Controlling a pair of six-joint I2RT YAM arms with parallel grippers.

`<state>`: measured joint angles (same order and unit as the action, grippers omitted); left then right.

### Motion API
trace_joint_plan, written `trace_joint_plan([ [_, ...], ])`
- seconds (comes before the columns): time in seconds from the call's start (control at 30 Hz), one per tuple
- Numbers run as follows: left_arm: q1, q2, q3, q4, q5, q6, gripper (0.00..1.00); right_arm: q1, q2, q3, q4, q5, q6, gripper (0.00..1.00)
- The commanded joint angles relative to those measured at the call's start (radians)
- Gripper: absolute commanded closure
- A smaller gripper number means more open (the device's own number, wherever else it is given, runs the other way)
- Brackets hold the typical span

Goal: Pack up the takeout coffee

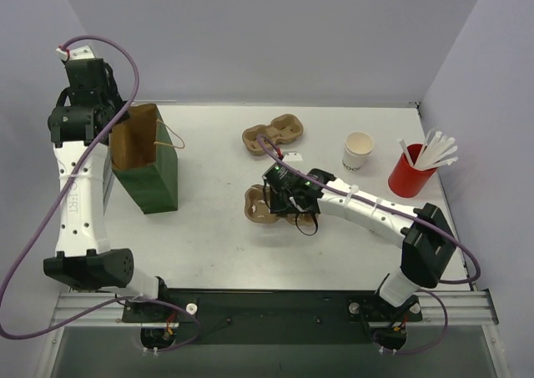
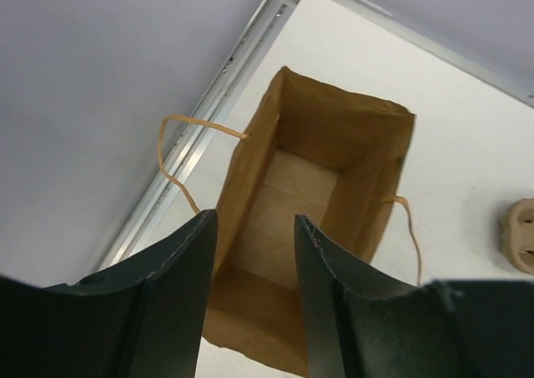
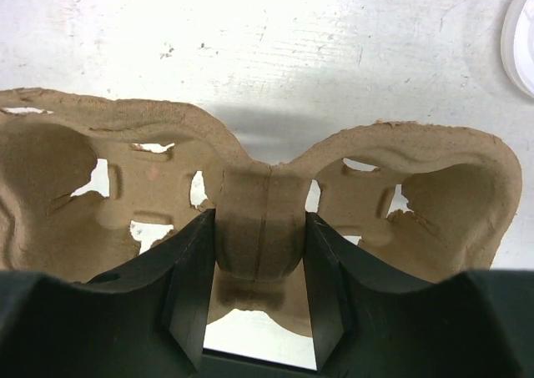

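Well, the right gripper (image 3: 260, 228) is clenched on the raised middle ridge of the near cup carrier (image 3: 434, 203), one of its fingers (image 3: 196, 286) pressed against each flank of that ridge as far as I can see. The carrier is held up off the table (image 1: 209, 244), both cup wells empty, its pulp edges ragged and torn in places.

As for the takeout coffee, I can't pick it out plainly. A white round edge (image 3: 521, 36) shows on the table just beyond the carrier's right end, and that may be its lid.

Further out, a second carrier (image 1: 271, 134) sits near the back. An open white cup (image 1: 359, 148) and a red cup of straws (image 1: 407, 179) stand off to the right.

Over on the left, the left gripper (image 2: 254, 219) hangs above the mouth of the paper bag (image 2: 350, 136), jaws apart with nothing between them. The bag stands upright and looks empty.

The step looks like taking up the carrier. To my eye it wants a hold square on the ridge. It also wants only a modest squeeze, since the pulp is soft, and a straight, level lift that stays clear of that white edge.
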<state>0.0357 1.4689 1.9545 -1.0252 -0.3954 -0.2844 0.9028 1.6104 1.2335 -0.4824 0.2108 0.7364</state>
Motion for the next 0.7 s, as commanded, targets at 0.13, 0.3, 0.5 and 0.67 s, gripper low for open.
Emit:
trace_joint_plan([
  [0.13,0.053,0.172,0.158,-0.148,-0.063,0.09,0.46,-0.036,-0.081,0.012,-0.021,-0.071,-0.087,0.62],
  [0.3,0.067,0.224,0.172,-0.167,-0.066,0.1,0.45,-0.073,-0.115,0.017,-0.021,-0.117,-0.115,0.62],
  [0.5,0.092,0.229,0.068,-0.142,-0.097,0.108,0.45,-0.103,-0.142,0.008,-0.015,-0.156,-0.14,0.62],
  [0.67,0.107,0.215,-0.035,-0.089,-0.037,0.114,0.45,-0.116,-0.164,-0.011,-0.015,-0.166,-0.147,0.62],
])
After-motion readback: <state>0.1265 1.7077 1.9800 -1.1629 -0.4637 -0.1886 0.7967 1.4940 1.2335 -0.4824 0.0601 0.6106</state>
